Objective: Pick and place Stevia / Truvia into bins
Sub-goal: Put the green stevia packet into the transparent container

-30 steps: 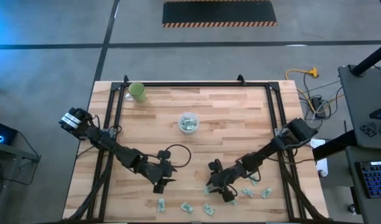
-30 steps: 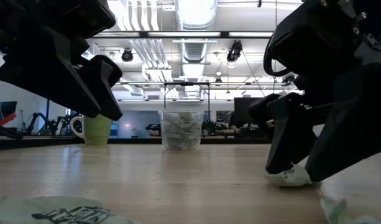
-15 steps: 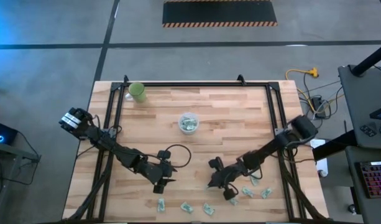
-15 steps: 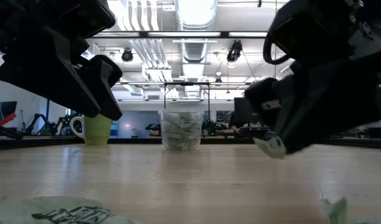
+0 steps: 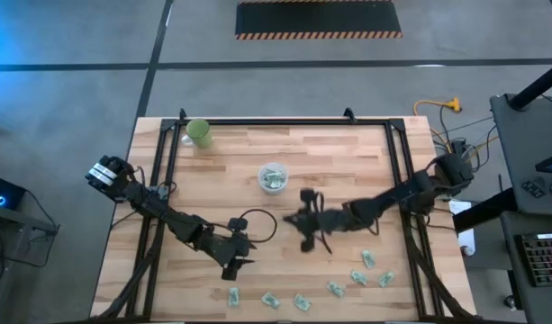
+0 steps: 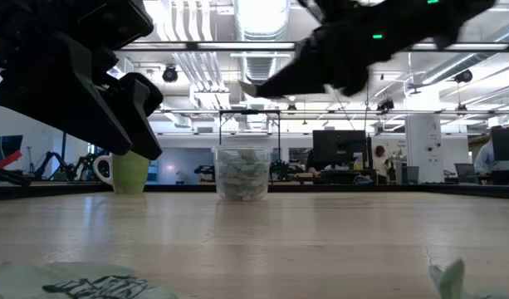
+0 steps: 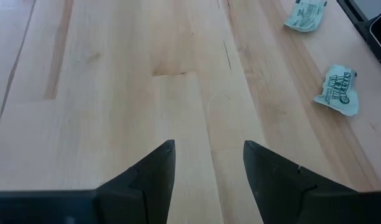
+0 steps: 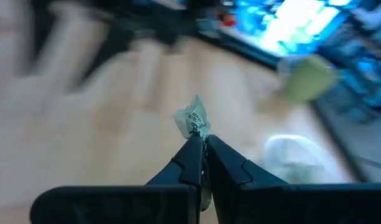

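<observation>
Wooden table with clear cup, green cup, loose packets.

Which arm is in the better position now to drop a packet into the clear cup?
The right. Its tool is shut on a packet and is lifted near the clear cup. The left tool is open and empty, low over bare wood farther from the cup.

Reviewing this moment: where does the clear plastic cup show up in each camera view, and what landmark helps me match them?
High view: the clear cup stands mid-table, toward the far edge.
Low view: the cup is at centre, on the tabletop's far line.
Left wrist view: not in it.
Right wrist view: a blurred whitish shape beyond the right gripper, probably the cup.
Shared landmark: the green cup, also in the low view.
</observation>
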Robot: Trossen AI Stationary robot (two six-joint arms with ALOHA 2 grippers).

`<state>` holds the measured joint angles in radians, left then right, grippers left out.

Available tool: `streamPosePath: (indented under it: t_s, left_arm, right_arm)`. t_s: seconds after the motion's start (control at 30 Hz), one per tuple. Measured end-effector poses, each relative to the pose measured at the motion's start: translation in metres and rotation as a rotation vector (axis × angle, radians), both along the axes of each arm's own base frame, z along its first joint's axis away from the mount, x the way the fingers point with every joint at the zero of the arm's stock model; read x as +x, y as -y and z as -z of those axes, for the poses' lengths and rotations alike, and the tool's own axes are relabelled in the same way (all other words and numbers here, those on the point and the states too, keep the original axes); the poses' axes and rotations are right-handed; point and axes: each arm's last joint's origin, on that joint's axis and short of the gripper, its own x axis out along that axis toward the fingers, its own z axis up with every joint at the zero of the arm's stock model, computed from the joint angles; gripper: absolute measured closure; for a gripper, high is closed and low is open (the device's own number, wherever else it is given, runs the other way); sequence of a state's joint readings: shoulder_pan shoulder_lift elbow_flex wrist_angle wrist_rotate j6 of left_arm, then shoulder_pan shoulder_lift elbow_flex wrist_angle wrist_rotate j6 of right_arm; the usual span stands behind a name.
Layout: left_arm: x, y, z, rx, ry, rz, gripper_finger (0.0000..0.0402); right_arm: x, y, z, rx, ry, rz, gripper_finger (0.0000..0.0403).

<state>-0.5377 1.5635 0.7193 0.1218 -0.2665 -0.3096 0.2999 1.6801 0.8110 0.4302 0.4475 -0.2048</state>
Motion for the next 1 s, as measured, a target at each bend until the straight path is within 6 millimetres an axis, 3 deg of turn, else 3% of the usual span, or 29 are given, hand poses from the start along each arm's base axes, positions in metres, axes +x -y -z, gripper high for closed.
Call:
streamPosePath:
  t_s: [0.2,0.47,0.6,1.0]
  left_arm:
    - [0.0,0.0,0.0,-0.001,0.0,0.0,0.0228]
    - [0.0,0.0,0.0,-0.004,-0.001,0.004,0.0228]
    - [0.0,0.0,0.0,-0.006,-0.002,0.005,0.0228]
    - [-0.001,0.001,0.0,-0.033,-0.014,0.005,0.0228]
  right_arm:
    - [0.023,0.06,-0.023,-0.005,0.055,0.144,0.0394]
    - [0.046,0.129,-0.029,0.2,-0.061,0.111,0.0393]
    - [0.048,0.141,-0.029,0.225,-0.14,0.135,0.0373]
    - [0.05,0.141,-0.033,0.235,-0.131,0.136,0.0246]
